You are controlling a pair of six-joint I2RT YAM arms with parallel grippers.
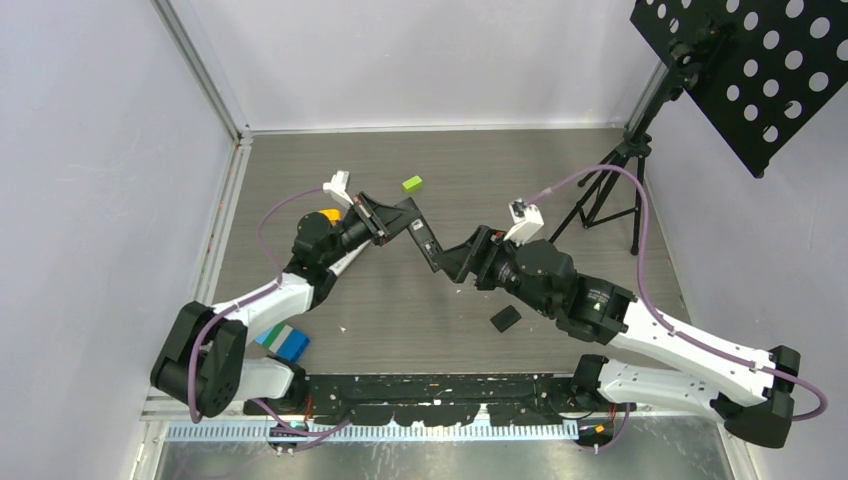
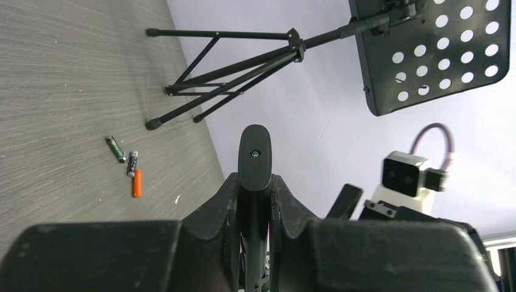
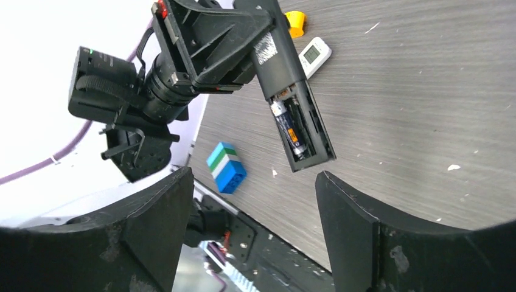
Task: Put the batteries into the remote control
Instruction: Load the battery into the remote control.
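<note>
My left gripper [image 1: 385, 218] is shut on a black remote control [image 1: 425, 240] and holds it above the table. In the left wrist view the remote's end [image 2: 254, 155] sticks out between the fingers [image 2: 222, 198]. Its back compartment [image 3: 301, 131] is open, with one dark battery [image 3: 285, 125] lying inside. My right gripper [image 3: 252, 176] is open just short of the remote's free end, with nothing between its fingers [image 3: 359, 225]. Three loose batteries lie on the table: a green-dark one [image 2: 114, 149], a dark one [image 2: 132, 163] and an orange one [image 2: 137, 182].
A black battery cover [image 1: 506, 318] lies near the right arm. A green block [image 1: 412, 183], a blue-green block [image 1: 285, 340], a white remote [image 3: 315, 53] and an orange cup [image 3: 295, 21] sit on the table. A black tripod stand [image 1: 610, 195] is at the back right.
</note>
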